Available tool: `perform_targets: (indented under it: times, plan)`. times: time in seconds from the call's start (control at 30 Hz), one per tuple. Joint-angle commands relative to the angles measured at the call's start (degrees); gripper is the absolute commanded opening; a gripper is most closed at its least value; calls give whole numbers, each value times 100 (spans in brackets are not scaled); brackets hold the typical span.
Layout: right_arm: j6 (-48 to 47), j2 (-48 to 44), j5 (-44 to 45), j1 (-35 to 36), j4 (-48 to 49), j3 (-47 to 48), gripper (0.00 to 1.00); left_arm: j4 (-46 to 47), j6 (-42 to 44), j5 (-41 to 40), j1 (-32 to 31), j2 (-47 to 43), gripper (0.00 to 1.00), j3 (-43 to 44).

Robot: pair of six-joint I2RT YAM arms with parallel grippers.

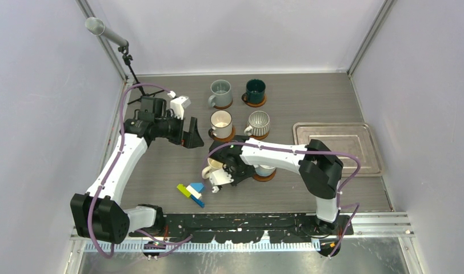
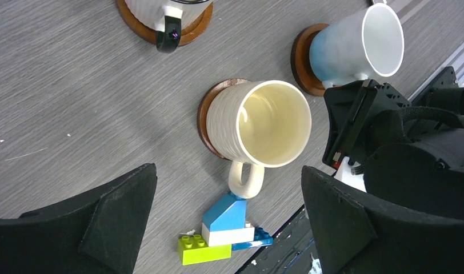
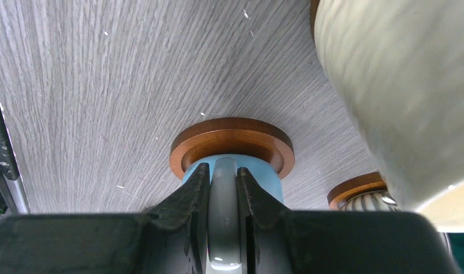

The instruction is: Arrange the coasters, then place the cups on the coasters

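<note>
Four cups stand on coasters at the back: grey-blue (image 1: 220, 93), dark green (image 1: 255, 91), white (image 1: 221, 123) and ribbed (image 1: 258, 124). Nearer, a cream cup (image 2: 258, 123) sits on its coaster (image 2: 204, 123). Beside it a pale blue-and-white cup (image 1: 265, 170) rests on a reddish-brown coaster (image 3: 232, 140). My right gripper (image 3: 223, 171) is shut on that cup's grey handle (image 3: 224, 222), one finger on each side. My left gripper (image 1: 184, 128) hangs open above the table left of the white cup, with nothing between its fingers (image 2: 121, 211).
A small stack of blue, white and lime blocks (image 1: 192, 192) lies just in front of the cream cup's handle. A steel tray (image 1: 338, 142) sits at the right. A microphone stand (image 1: 107, 31) rises at the back left corner.
</note>
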Motion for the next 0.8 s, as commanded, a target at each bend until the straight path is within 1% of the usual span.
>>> perform_targets:
  times: [0.0,0.4,0.47,0.53,0.77]
  plan:
    - [79,-34,204,95,-200,30,12,23,34,140,39,-21,100,165]
    - [231,-50,117,180,-293,107,40,32,32,155,47,22,100,175]
    - [263,-71,94,193,-299,115,41,26,37,154,48,34,100,164]
    - [305,-106,61,189,-308,132,45,19,41,155,43,45,100,169]
    - [504,-278,-101,196,-415,429,48,-12,77,114,48,66,100,129]
